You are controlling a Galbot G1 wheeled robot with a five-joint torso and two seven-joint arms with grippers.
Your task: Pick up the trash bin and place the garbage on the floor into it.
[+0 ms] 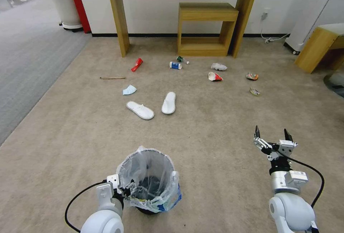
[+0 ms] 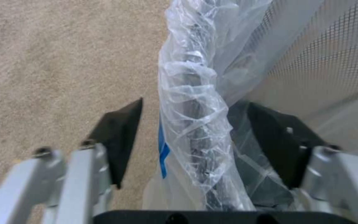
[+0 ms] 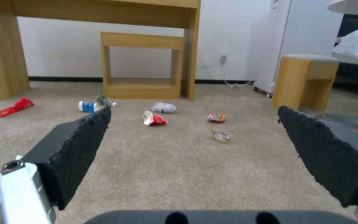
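Fingers of the left gripper point(image 2: 193, 137) straddle the trash bin point(image 1: 148, 179) rim on the floor point(image 1: 215, 129) with gaps either side, right gripper point(image 1: 272, 135) spread wide and idle; bin looks light and stiff but liner slippery, so pinch the rim wall, litter well ahead.

Black bin point(image 1: 150, 179), bag-lined, upright at lower centre; litter point(image 1: 175, 65) and two white slippers point(image 1: 140, 110) scattered mid-frame on beige floor point(image 1: 215, 136).

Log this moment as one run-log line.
left gripper: open, straddling bin rim | right gripper: open, empty, above carpet | litter: on floor
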